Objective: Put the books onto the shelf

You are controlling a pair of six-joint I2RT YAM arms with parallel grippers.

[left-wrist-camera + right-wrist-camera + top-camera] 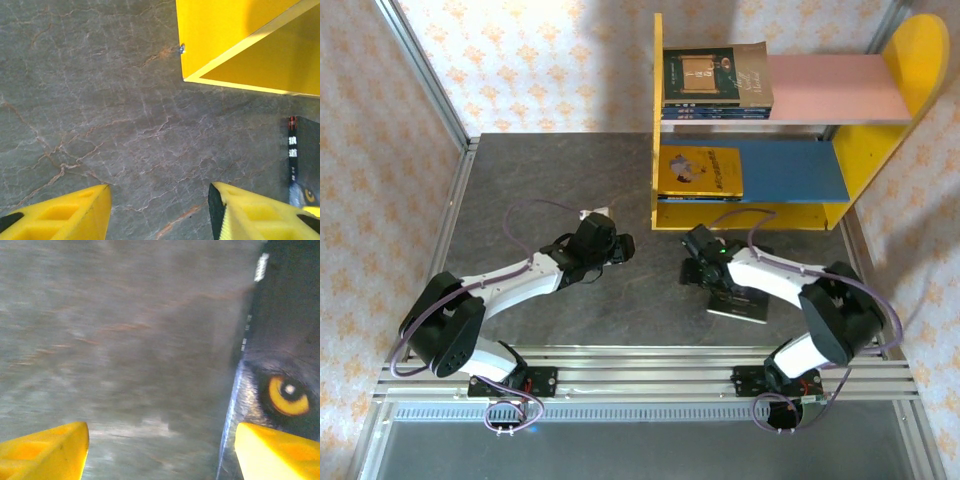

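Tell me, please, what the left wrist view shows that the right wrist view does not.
Left wrist, not right wrist: the shelf, its yellow side panel bearing a small screw, and the open left gripper. Right wrist, not left wrist: the open right gripper, one finger by the wolf book, with the wolf's eye large and close. Both: the wolf book lying on the grey table.

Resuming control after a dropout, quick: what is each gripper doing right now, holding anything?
Left gripper: open, nothing between its fingers.
Right gripper: open, holding nothing; one finger sits over the edge of the wolf book.
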